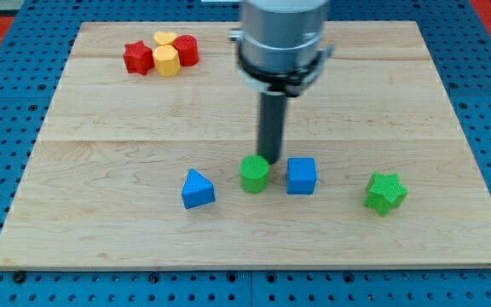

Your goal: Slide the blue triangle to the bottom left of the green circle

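The blue triangle (197,189) lies on the wooden board (101,128), to the view's left of the green circle (254,174) and slightly lower. My tip (271,160) stands just above and to the right of the green circle, close to its top edge, between it and the blue cube (301,176). The tip is well to the right of the blue triangle.
A green star (385,193) lies at the view's right. At the top left sits a cluster: a red star (138,58), a yellow heart (165,39), a yellow hexagon (167,60) and a red block (186,50).
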Robot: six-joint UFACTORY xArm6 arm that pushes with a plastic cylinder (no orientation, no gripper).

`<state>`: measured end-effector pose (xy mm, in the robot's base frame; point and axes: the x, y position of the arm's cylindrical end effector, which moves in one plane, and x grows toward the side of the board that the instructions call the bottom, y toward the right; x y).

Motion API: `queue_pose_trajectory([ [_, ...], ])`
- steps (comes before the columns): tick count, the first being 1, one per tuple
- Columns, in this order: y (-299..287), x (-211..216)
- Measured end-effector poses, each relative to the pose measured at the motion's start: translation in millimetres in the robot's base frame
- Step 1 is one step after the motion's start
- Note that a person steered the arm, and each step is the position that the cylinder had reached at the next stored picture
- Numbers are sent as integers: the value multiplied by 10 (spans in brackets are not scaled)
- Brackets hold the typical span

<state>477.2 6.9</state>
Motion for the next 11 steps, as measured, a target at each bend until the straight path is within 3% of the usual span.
queue_pose_trajectory([
  [3, 1072, 255],
  [4, 621, 108],
  [6, -1047, 1],
  [7, -1570, 354],
  [8, -1693, 652],
  [9, -1520, 411],
  [10, -652, 335],
  [11, -194, 407],
])
